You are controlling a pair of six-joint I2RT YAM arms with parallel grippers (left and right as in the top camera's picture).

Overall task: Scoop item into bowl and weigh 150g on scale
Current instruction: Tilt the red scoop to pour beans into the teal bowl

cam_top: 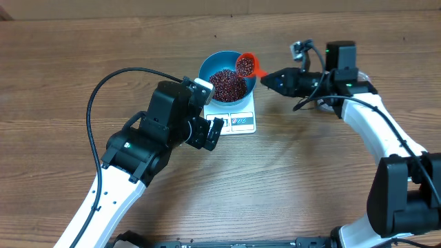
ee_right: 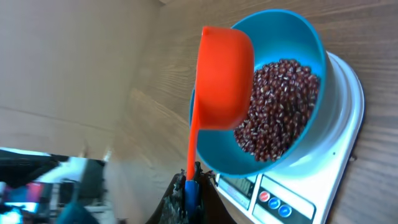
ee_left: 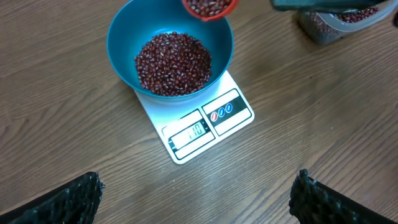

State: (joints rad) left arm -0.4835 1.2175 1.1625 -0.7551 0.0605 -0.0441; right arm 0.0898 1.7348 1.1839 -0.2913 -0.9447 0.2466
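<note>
The blue bowl (cam_top: 227,81) stands on the white scale (cam_top: 241,121) and holds a heap of dark red beans (cam_top: 228,85). An orange scoop (cam_top: 247,65) with beans in it hangs tilted over the bowl's right rim, and my right gripper (cam_top: 267,78) is shut on its handle. From the right wrist, the scoop (ee_right: 222,78) covers part of the bowl (ee_right: 292,43), with the right gripper (ee_right: 190,190) clamped on the handle. My left gripper (cam_top: 212,132) is open just left of the scale, and its fingertips (ee_left: 74,196) frame bare table in front of the scale (ee_left: 205,127).
A clear tub of beans (ee_left: 339,22) stands right of the bowl, partly hidden by the right arm. A black cable (cam_top: 117,79) loops from the left arm over the table's left side.
</note>
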